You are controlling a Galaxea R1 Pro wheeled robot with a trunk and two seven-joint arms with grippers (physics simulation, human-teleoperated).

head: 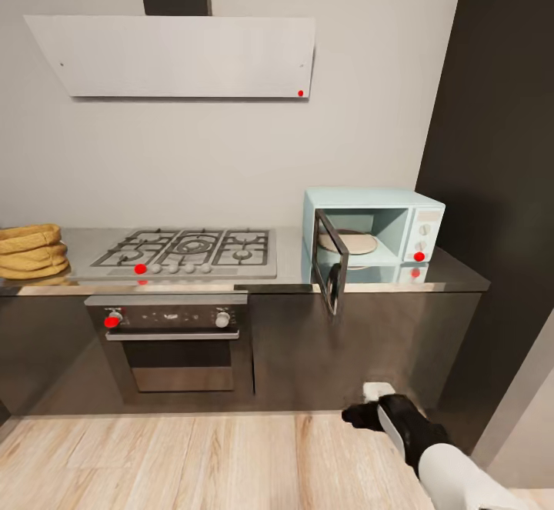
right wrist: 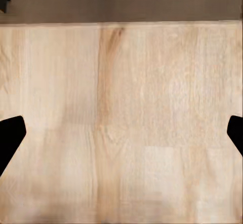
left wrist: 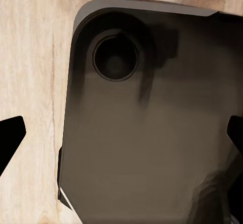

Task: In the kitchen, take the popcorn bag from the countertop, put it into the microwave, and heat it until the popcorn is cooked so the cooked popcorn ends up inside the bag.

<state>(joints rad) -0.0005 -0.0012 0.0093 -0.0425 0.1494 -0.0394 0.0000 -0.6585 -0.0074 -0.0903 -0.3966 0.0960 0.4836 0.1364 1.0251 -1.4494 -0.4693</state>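
The mustard-tan popcorn bag (head: pixel 31 252) sits at the far left end of the grey countertop (head: pixel 292 268), cut off by the picture's edge. No popcorn bits can be made out. The pale blue microwave (head: pixel 415 225) stands at the counter's right end with its dark glass door (head: pixel 329 268) swung open toward me and a round plate (head: pixel 350 242) inside. My right gripper (head: pixel 358 416) hangs low over the floor, below the microwave; in the right wrist view it (right wrist: pixel 121 135) is open over bare wood. My left gripper (left wrist: pixel 121 138) is open too, holding nothing.
Between bag and microwave lies a gas hob (head: pixel 188 252), with a black oven (head: pixel 173 341) beneath it and a white slanted hood (head: pixel 177 56) above. A tall dark cabinet (head: pixel 492 148) closes off the right side. Light wood floor (head: pixel 192 460) runs along the cabinets. My dark base (left wrist: pixel 152 133) lies under the left gripper.
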